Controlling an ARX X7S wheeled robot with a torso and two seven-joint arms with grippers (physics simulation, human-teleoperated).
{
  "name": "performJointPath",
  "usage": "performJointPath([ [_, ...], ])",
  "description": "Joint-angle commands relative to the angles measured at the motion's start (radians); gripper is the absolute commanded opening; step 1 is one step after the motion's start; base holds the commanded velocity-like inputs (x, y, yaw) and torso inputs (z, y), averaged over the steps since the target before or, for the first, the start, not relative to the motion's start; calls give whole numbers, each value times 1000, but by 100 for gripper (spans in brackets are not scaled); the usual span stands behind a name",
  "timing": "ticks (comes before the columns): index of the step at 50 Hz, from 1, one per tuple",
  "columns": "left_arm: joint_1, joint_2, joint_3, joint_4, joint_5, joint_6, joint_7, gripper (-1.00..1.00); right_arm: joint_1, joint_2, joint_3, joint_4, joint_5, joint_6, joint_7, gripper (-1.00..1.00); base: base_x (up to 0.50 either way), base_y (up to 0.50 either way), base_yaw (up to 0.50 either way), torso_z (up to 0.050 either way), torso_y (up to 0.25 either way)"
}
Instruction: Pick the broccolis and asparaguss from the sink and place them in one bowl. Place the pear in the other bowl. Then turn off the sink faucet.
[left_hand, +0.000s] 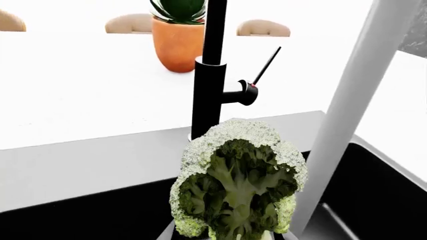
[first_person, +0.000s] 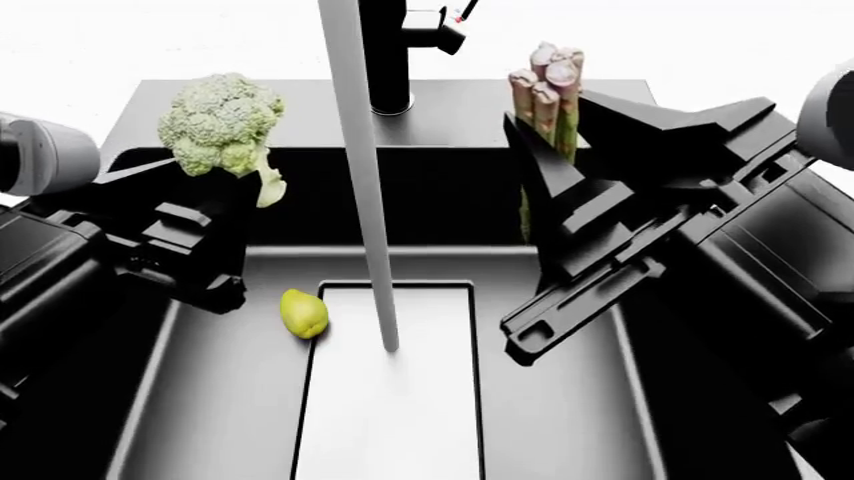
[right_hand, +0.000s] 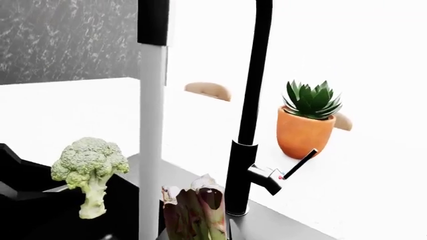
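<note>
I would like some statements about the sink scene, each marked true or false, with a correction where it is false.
1. The left gripper holds the broccoli above the sink. True.
2. The pear is held in the right gripper. False: the pear lies on the sink floor, and the right gripper holds the asparagus.
3. Water runs from the faucet into the sink. True.
4. The asparagus bundle lies flat on the sink floor. False: it stands about upright between the right jaws.
5. A potted plant stands on the counter behind the faucet. True.
</note>
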Motion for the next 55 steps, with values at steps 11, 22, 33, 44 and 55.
performJointPath([
  [11, -18, -12, -4, 15, -25, 14, -19, -100, 116, 10, -3, 7, 102, 27, 55, -100, 0, 15, 0, 1, 0],
  [22, -28, -20, -5, 17, -35, 19, -26, -100, 157, 25, 3, 13, 142, 33, 65, -100, 0, 442, 0, 0, 1],
  [33, -54, -22, 10, 22, -51, 18, -39, -100, 141, 34, 13, 5, 134, 28, 52, -100, 0, 500, 0, 0, 1],
  [44, -79, -20, 28, 28, -67, 18, -54, -100, 121, 49, 27, -15, 142, 13, 55, -100, 0, 500, 0, 1, 0],
  [55, -106, -34, 30, 37, -93, 19, -63, -100, 149, 37, 17, -23, 176, 12, 79, -100, 0, 500, 0, 0, 1],
])
